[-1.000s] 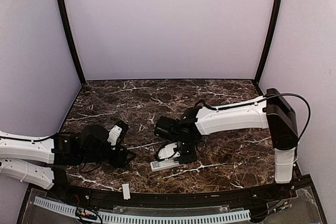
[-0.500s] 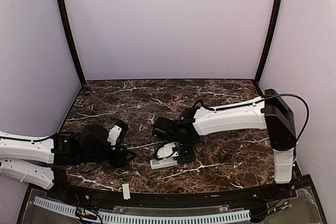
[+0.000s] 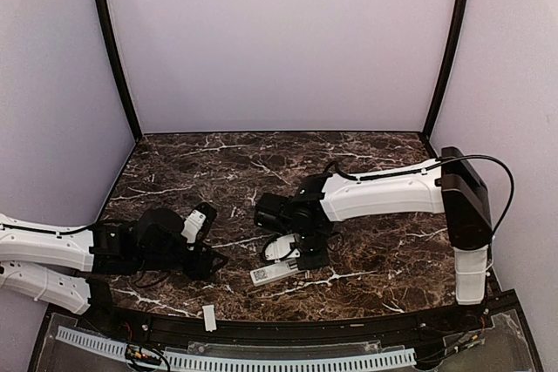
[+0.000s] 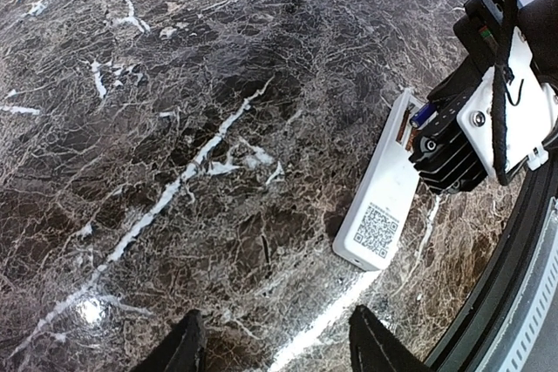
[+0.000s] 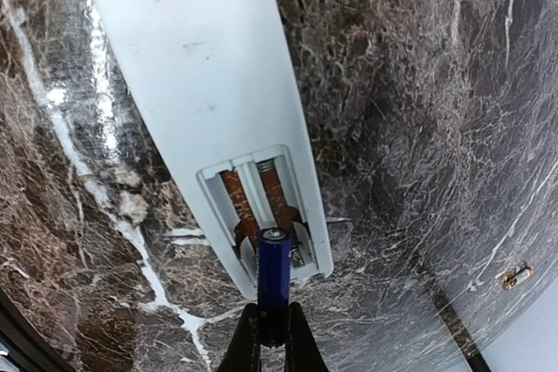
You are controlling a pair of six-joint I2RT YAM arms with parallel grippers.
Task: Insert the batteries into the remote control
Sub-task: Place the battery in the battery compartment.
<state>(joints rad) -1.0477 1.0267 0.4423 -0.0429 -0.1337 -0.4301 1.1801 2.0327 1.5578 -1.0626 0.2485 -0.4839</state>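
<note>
- Right pincer (image 5: 268, 337): one of two. Its jaws are closed on a single battery (image 5: 273, 272) (a slim blue cylinder with a metal end cap).
- Remote control (image 5: 205, 111): one flat white plastic bar, lying back-up on the table just beyond that pincer. Its open compartment (image 5: 261, 206) shows two slots with coppery contacts. The held battery's tip sits at the compartment's near end (whether it touches cannot be told).
- Second battery (image 5: 516, 276): one, tiny, lying on the table well apart from the remote control.
- Left pincer (image 4: 279, 350): the other of the two. Its jaws stand apart with nothing between them, low over the table and left of the remote control (a square code is printed on that end).
- White strip (image 3: 209, 317): one, short and flat, at the table's near rim.
- Table (image 3: 218, 163): glossy dark-brown marble with white veins.
- Walls (image 3: 279, 41): plain lilac, on three sides, with two dark posts at the back corners.
</note>
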